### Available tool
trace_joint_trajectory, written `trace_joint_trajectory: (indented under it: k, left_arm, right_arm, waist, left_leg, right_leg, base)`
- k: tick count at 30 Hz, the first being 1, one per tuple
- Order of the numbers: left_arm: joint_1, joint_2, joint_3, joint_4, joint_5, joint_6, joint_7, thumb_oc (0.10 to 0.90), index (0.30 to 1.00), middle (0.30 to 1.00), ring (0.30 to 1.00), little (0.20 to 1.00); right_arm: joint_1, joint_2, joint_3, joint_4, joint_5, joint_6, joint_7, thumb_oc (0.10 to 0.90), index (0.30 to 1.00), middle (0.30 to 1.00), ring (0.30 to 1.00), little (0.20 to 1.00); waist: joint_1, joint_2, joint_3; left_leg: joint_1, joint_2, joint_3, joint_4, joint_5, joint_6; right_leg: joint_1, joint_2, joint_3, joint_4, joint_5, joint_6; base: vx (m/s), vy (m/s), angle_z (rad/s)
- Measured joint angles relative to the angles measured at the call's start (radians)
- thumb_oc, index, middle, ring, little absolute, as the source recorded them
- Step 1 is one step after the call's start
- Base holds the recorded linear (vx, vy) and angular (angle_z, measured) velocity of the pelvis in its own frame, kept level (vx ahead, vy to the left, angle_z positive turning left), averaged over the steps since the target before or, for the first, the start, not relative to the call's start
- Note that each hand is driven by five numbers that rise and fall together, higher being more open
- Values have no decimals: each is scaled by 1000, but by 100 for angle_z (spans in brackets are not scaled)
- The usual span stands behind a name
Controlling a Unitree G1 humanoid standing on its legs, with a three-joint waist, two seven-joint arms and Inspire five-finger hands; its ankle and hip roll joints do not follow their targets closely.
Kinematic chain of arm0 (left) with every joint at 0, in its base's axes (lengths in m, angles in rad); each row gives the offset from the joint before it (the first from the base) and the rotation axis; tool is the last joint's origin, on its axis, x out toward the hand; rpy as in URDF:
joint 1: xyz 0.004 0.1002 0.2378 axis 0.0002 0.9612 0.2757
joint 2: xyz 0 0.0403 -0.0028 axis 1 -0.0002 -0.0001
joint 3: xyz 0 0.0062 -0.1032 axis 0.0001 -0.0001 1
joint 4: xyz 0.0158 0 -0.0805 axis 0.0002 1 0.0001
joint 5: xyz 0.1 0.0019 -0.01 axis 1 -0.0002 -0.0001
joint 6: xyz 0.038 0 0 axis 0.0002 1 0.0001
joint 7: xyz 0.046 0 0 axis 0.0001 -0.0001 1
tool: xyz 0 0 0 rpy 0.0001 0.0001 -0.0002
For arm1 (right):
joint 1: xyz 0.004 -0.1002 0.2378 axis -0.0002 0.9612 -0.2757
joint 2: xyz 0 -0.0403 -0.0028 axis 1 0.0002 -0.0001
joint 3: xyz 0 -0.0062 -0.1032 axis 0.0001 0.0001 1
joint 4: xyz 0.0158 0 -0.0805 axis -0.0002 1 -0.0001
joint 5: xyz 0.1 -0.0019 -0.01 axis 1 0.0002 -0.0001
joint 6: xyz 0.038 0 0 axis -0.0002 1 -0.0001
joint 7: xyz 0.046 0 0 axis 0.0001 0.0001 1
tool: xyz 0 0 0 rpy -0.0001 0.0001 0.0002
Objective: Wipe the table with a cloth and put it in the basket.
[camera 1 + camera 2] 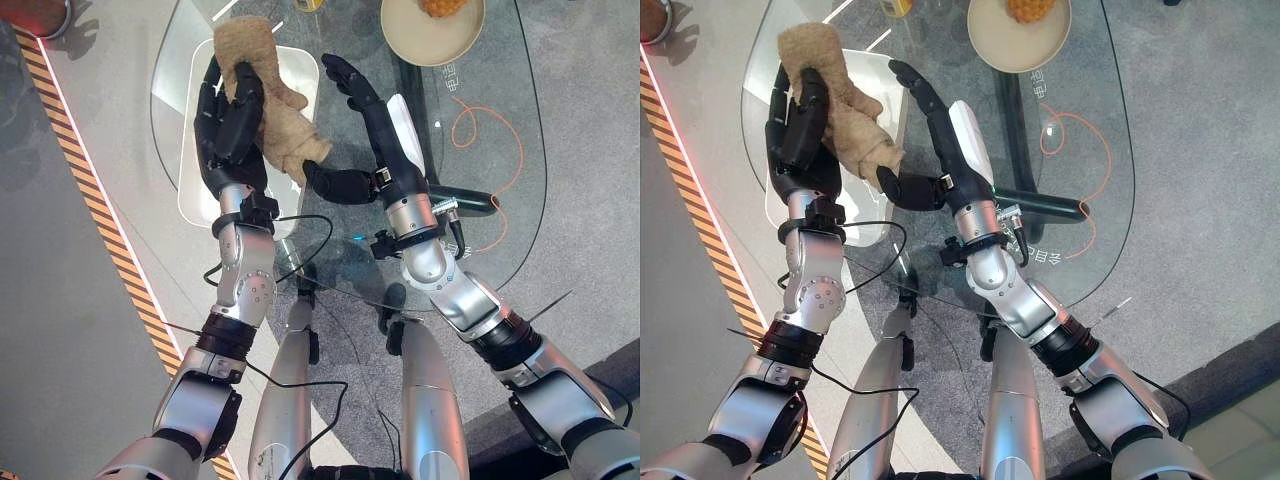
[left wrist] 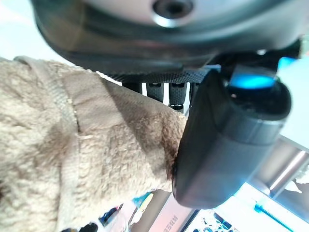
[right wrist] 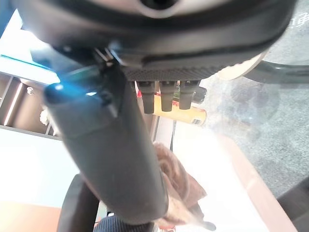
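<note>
The left hand (image 1: 228, 125) has its fingers curled round a fluffy tan cloth (image 1: 272, 105). It holds the cloth up above a white basket (image 1: 200, 180). Part of the cloth sticks up past the fingers, and the rest hangs down beside the hand. In the left wrist view the thumb (image 2: 227, 140) presses into the soft cloth (image 2: 72, 159).

The right hand (image 1: 365, 120) is just beside the cloth, on its right. Its fingers are straight and point away from the robot. Its thumb (image 1: 338, 185) sticks out to the side, close under the hanging end of the cloth. This hand holds nothing.

The white basket sits at the left end of a glass table (image 1: 500, 120). You can see the grey floor through the glass. At the far side of the table there is a round cream plate (image 1: 420, 40) with something orange (image 1: 441, 6) on it. An orange cord (image 1: 490, 125) loops under the glass on the right.
</note>
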Motion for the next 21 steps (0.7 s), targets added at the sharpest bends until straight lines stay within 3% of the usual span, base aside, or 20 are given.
trace_joint_trajectory:
  k: [10, 21]
  left_arm:
    - [-10, 1, 31, 45, 84, -32, 100, 100, 300, 300, 300, 200]
    - [-71, 14, 53, 181, 227, -36, 215, 100, 300, 300, 300, 200]
  right_arm:
    - [0, -2, -20, 0, -1, 0, -10, 800, 900, 900, 900, 900]
    - [-4, -28, -48, 41, -45, -1, -145, 800, 900, 900, 900, 900]
  waist:
    - [0, 0, 0]
    - [-2, 0, 0]
  left_leg:
    - [0, 0, 0, 0, 0, 0]
    - [0, 0, 7, -2, 0, 0]
  right_leg:
    - [-1, -1, 2, 4, 0, 0]
    - [-6, -2, 6, 6, 0, 0]
  base:
    - [0, 0, 0]
    - [-4, 15, -1]
